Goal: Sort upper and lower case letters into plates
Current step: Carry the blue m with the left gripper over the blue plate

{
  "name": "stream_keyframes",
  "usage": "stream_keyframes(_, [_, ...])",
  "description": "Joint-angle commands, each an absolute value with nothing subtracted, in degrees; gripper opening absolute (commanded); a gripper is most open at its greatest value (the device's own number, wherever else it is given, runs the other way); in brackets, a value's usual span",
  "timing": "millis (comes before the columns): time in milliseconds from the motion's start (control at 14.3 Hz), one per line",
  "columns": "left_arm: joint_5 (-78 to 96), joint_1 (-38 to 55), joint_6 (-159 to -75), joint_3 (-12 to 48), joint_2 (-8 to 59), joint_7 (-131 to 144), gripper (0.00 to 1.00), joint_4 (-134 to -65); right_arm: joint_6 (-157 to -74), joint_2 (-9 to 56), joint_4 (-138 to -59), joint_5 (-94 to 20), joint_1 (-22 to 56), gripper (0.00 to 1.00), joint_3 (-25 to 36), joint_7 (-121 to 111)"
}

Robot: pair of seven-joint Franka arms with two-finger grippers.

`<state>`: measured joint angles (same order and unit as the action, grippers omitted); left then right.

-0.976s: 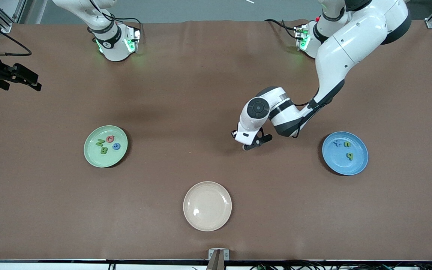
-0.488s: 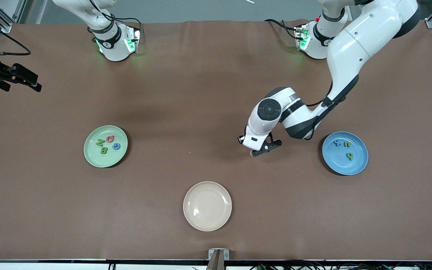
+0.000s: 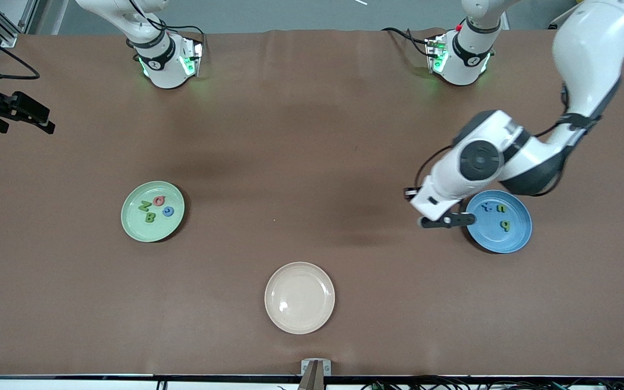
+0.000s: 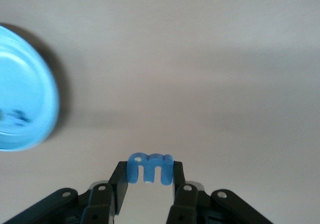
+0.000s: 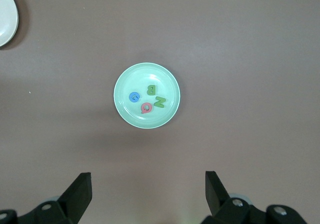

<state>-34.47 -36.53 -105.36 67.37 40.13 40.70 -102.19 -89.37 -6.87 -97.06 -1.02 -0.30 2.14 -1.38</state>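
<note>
My left gripper (image 4: 150, 173) is shut on a small blue letter m (image 4: 150, 167), pinched between both fingertips. In the front view the left gripper (image 3: 447, 220) hangs over the table just beside the rim of the blue plate (image 3: 499, 238), on the side toward the table's middle. Three letters lie in that plate (image 4: 27, 91): a blue x (image 3: 487, 206), a green n (image 3: 501, 208) and a green q (image 3: 505, 225). The pale green plate (image 3: 138, 226) holds several letters, among them a green B (image 3: 150, 218). My right gripper (image 5: 148, 194) waits open high over the green plate's (image 5: 165, 81) end of the table.
A cream plate (image 3: 299, 324) lies bare near the front camera's edge of the table, between the two coloured plates. The right gripper (image 3: 46, 122) shows at the table's edge. Both arm bases stand along the table's robot side.
The left arm has swung from the table's middle toward its own end, carrying the blue m up to the blue plate's rim. The right gripper has barely shifted.
</note>
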Motion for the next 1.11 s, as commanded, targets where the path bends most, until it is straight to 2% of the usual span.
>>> stream_keyframes(0, [-35.0, -42.4, -103.1, 68.6, 36.2, 29.1, 0.14, -104.8, -89.1, -5.5, -95.3, -0.4, -0.7, 1.00, 2.0, -3.9])
stream_keyframes(348, [-41.6, -52.9, -105.0, 68.6, 35.9, 14.8, 0.13, -107.9, -88.8, -5.7, -96.7, -1.1, -0.6, 1.00, 2.0, -0.8])
stream_keyframes(627, [-45.8, -60.2, -118.9, 67.2, 38.1, 12.0, 0.12, -114.9, -88.9, -5.8, -97.7, -1.2, -0.5, 1.00, 1.9, 1.5])
stream_keyframes(906, [-49.0, -59.7, -124.8, 62.5, 40.3, 12.0, 0.12, -115.9, -89.4, -6.5, -99.1, -1.1, -0.6, 1.00, 1.9, -1.2])
stream_keyframes(1045, [-49.1, -55.7, -125.0, 59.8, 40.9, 12.4, 0.13, -115.2, -89.5, -7.3, -99.7, -1.1, -0.6, 1.00, 1.9, -1.2])
